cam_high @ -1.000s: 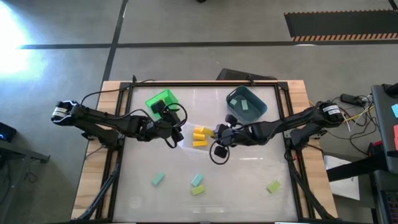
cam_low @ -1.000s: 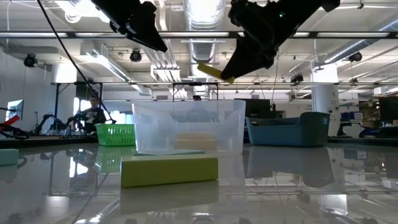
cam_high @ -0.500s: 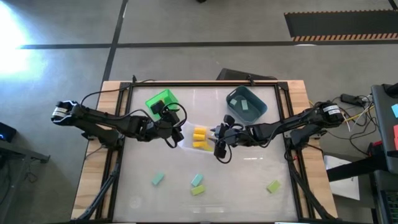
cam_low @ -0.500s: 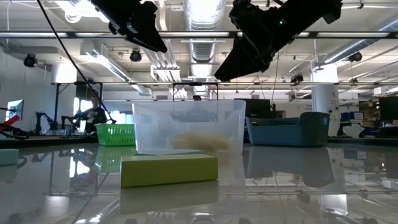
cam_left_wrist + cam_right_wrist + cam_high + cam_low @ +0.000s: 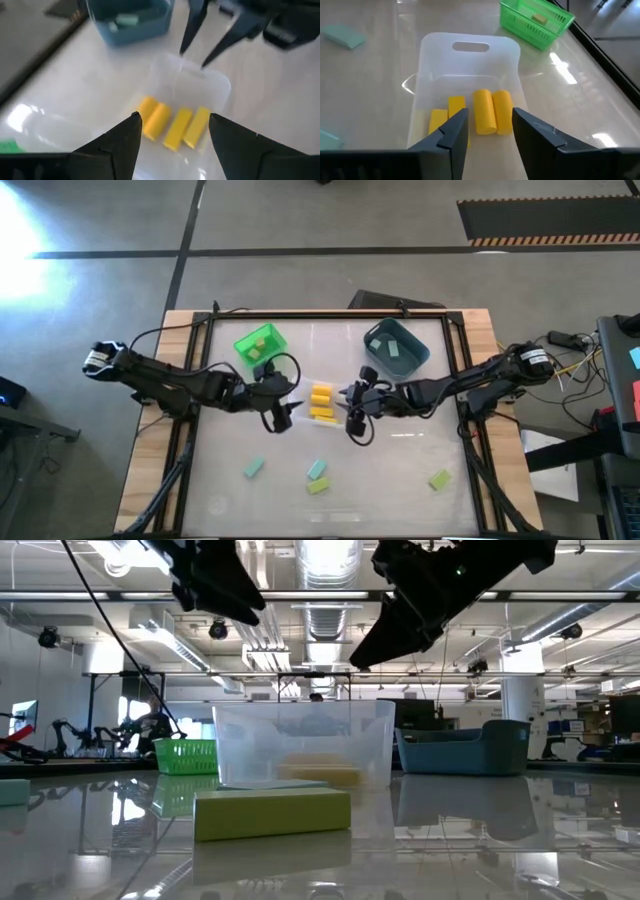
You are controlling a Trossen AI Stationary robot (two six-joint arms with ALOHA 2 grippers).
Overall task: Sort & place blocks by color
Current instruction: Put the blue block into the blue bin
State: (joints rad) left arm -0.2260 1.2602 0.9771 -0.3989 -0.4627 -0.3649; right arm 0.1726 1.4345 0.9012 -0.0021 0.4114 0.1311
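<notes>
Several yellow blocks (image 5: 320, 401) lie in the clear bin (image 5: 303, 384) at the table's middle; they also show in the left wrist view (image 5: 172, 125) and the right wrist view (image 5: 485, 112). My left gripper (image 5: 284, 414) hovers open and empty at the bin's left near side. My right gripper (image 5: 350, 406) hovers open and empty above the bin's right side. Two pale teal blocks (image 5: 254, 468) (image 5: 317, 469) and two light green blocks (image 5: 318, 486) (image 5: 439, 478) lie flat on the table near its front.
A bright green bin (image 5: 260, 343) holding two blocks stands at the back left. A dark blue-grey bin (image 5: 395, 347) holding two teal blocks stands at the back right. In the low view a light green block (image 5: 272, 814) lies in front of the clear bin (image 5: 303, 745).
My right gripper has let go of a yellow block above the clear bin, and the block has fallen in beside the other yellow ones. My left gripper has gone from beside the green bin toward the table's near edge.
</notes>
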